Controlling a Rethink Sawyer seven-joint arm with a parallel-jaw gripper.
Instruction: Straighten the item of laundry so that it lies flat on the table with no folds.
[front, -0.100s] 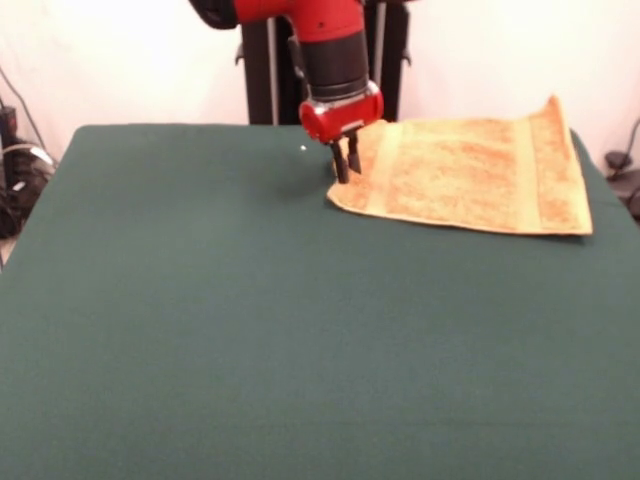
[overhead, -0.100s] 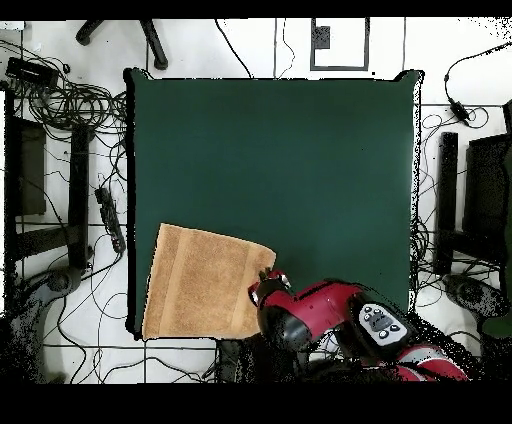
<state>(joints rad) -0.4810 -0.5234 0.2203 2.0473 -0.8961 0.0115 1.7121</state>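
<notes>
The item of laundry, a golden-orange terry towel with woven bands near two edges, lies spread at the far right of the table. Its far right corner sticks up a little. My gripper hangs from the red and black arm and points down at the towel's left edge, with its tips at or just above the cloth. In the overhead view the towel lies at the lower left corner of the table. There the gripper stands at the towel's right edge, and its tips show just past its red head.
The towel lies close to the table's edges on two sides. Cables, dark stands and other gear lie on the floor around the table. The robot's pedestal stands behind the table's far edge.
</notes>
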